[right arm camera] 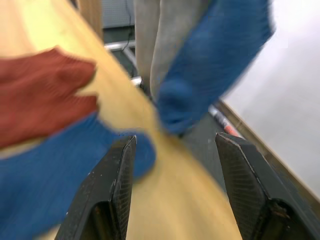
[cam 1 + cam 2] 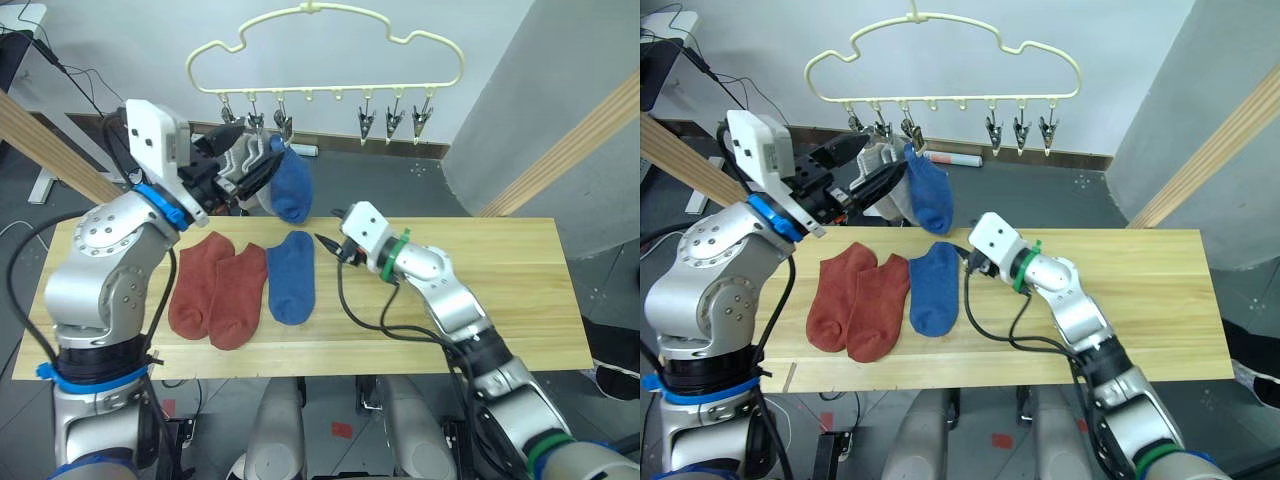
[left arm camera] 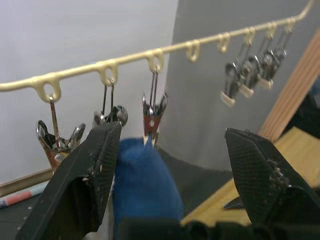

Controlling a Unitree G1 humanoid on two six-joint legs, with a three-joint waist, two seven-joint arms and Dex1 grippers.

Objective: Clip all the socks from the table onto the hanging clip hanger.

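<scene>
The pale yellow clip hanger (image 2: 325,40) hangs above the table's (image 2: 500,290) far edge. Grey socks (image 2: 240,160) hang from its two leftmost clips, and a blue sock (image 2: 291,185) hangs from the third clip (image 3: 152,117). My left gripper (image 2: 250,172) is open at that clip, its fingers (image 3: 100,165) on either side of the blue sock's top (image 3: 145,185). Two rust-red socks (image 2: 195,285) (image 2: 240,300) and a second blue sock (image 2: 291,278) lie flat on the table. My right gripper (image 2: 325,245) hovers open just right of the lying blue sock's far end.
Three bare clips (image 2: 393,120) hang at the right end of the hanger's bar. Slanted wooden poles (image 2: 560,150) (image 2: 40,145) flank the table on both sides. A black cable (image 2: 345,300) from my right arm trails over the tabletop beside the blue sock.
</scene>
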